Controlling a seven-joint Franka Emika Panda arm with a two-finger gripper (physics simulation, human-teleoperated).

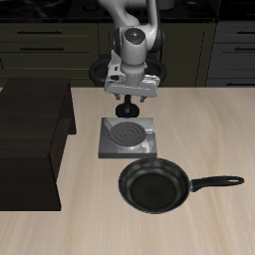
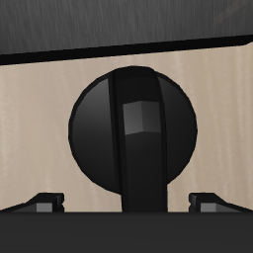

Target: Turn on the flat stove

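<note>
claw (image 1: pixel 130 110) lowered over knob (image 2: pixel 133 125), tips spread either side, nothing gripped | flat stove (image 1: pixel 127 138) located directly beneath claw | frying pan (image 1: pixel 153 186) set beyond stove's front edge, apart | worktop (image 1: pixel 214 129) left open alongside

The frying pan (image 1: pixel 153 186) crowds the flat stove's (image 1: pixel 127 138) front edge (handle pointing sideways); table beside both lies open.

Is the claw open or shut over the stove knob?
Open: the claw shows fingertips spread on either side of the knob, not touching.
</note>
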